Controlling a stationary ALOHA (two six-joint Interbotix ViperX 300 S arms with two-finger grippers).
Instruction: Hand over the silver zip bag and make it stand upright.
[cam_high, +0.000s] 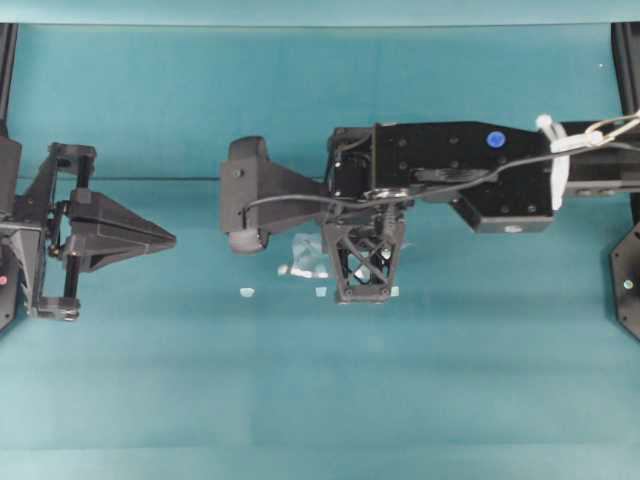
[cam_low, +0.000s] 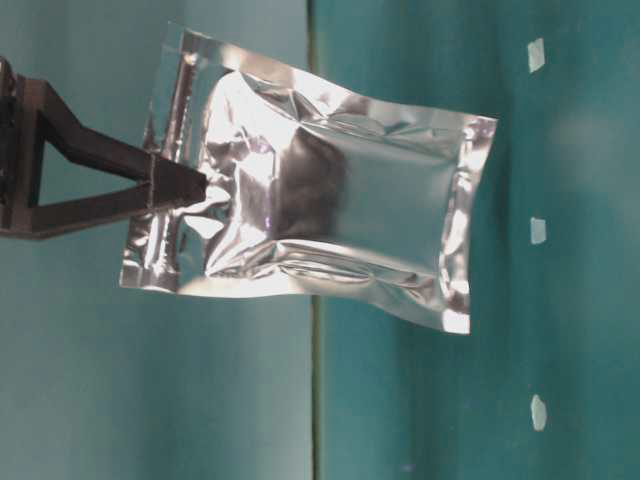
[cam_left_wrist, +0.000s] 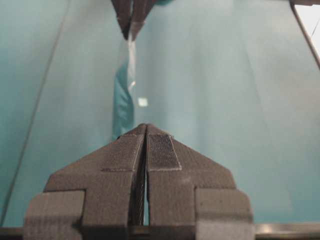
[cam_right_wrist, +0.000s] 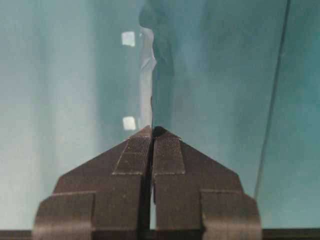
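Note:
The silver zip bag (cam_low: 340, 190) is a shiny crinkled foil pouch, and my right gripper (cam_low: 195, 187) is shut on the flat strip at one end of it. From overhead the right gripper (cam_high: 365, 268) points down at mid-table, and only a sliver of the bag (cam_high: 305, 250) shows beside it. In the right wrist view the bag (cam_right_wrist: 146, 75) runs edge-on away from the closed gripper (cam_right_wrist: 152, 130). Its far end hangs clear of the table. My left gripper (cam_high: 170, 240) stays at the far left, shut and empty; in its own view, the left gripper (cam_left_wrist: 146, 127) faces the bag (cam_left_wrist: 129, 65) edge-on.
Tiny pale bits (cam_high: 246, 292) lie on the teal table (cam_high: 450, 380) near the bag; more such bits (cam_low: 538, 231) show in the table-level view. The right arm's dark body (cam_high: 450, 175) spans the upper middle. Black frame posts stand at the left and right edges.

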